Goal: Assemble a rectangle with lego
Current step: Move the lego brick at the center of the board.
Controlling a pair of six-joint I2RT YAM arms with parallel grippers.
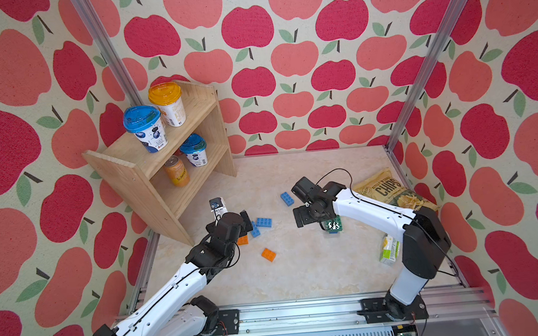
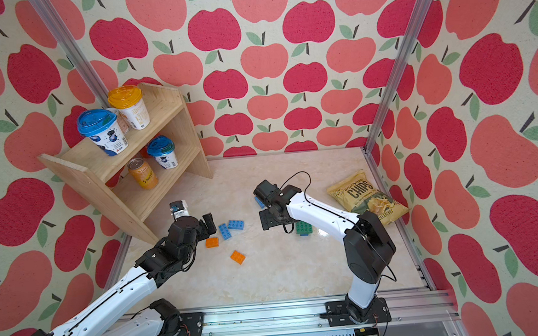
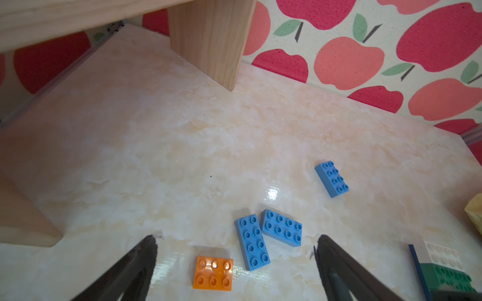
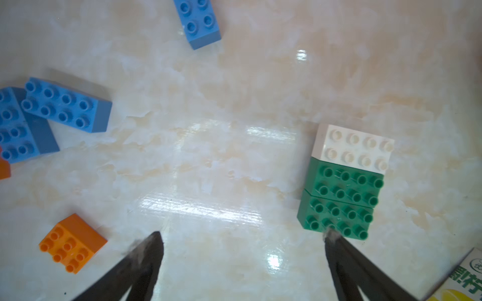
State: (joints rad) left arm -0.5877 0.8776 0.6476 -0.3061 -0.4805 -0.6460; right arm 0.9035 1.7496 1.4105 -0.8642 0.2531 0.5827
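Nearest me, one orange brick (image 1: 268,254) lies alone on the table (image 1: 302,271). Just beyond it my left gripper (image 3: 236,239) hangs spread wide and empty above a second orange brick (image 3: 213,272) and two blue bricks (image 3: 281,229) lying together. My right gripper (image 4: 243,233) is also spread fully and holds nothing. Its fingertips (image 4: 332,235) are well above the table, clear of the started block (image 4: 344,182), a white brick and two green ones packed side by side. Farther off, a lone blue brick (image 1: 287,199) sits by the right wrist.

I judge these bricks light, rigid and smooth, likely to skate on the glossy top if nudged. I would pinch one across its narrow width, on the flat side walls below the studs, squarely rather than corner to corner.
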